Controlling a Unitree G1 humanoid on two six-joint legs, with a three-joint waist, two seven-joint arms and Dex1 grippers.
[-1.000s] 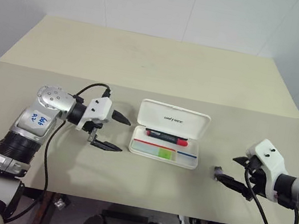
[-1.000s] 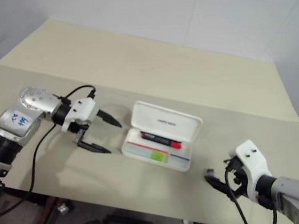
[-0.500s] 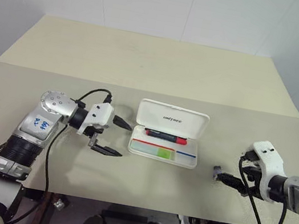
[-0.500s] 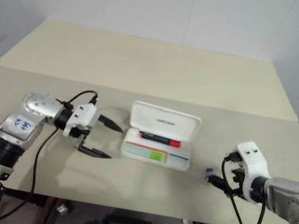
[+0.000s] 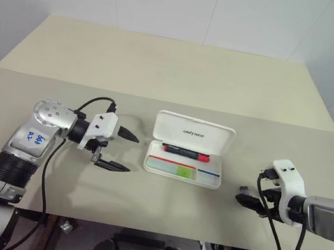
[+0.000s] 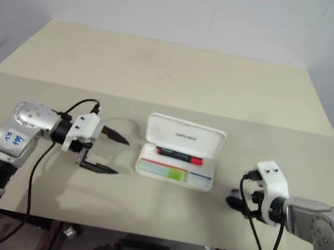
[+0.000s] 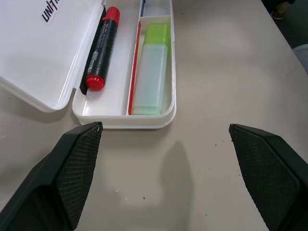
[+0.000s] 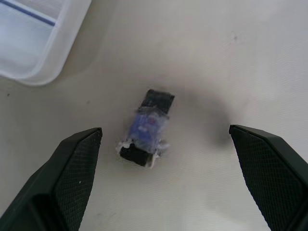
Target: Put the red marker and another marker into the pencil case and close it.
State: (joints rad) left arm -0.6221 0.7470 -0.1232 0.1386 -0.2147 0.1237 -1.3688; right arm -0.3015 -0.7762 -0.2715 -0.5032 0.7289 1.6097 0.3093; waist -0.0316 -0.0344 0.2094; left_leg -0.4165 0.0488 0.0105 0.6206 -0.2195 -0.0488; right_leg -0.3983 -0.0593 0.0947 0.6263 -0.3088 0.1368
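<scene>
White plastic, the pencil case [image 5: 186, 154] lies open in the middle of the beige worktop [image 5: 163, 72], its lettered lid tipped back toward twelve o'clock. The red marker [image 7: 98, 48] lies in the tray's rear compartment, just beside the hinge. The mint-green marker [image 7: 153, 70], bright green at one end, fills the front compartment alongside it, a thin red stripe between the two. At nine o'clock from the case, a little apart from it, the left pincer [image 5: 120, 150] hangs above the worktop with its black fingers spread wide, holding nothing and pointing at the case. At three o'clock from the case, the right pincer [image 8: 163, 185] is likewise wide open and empty, poised over a small dark lump [image 8: 145, 127] wrapped in bluish film on the worktop.
</scene>
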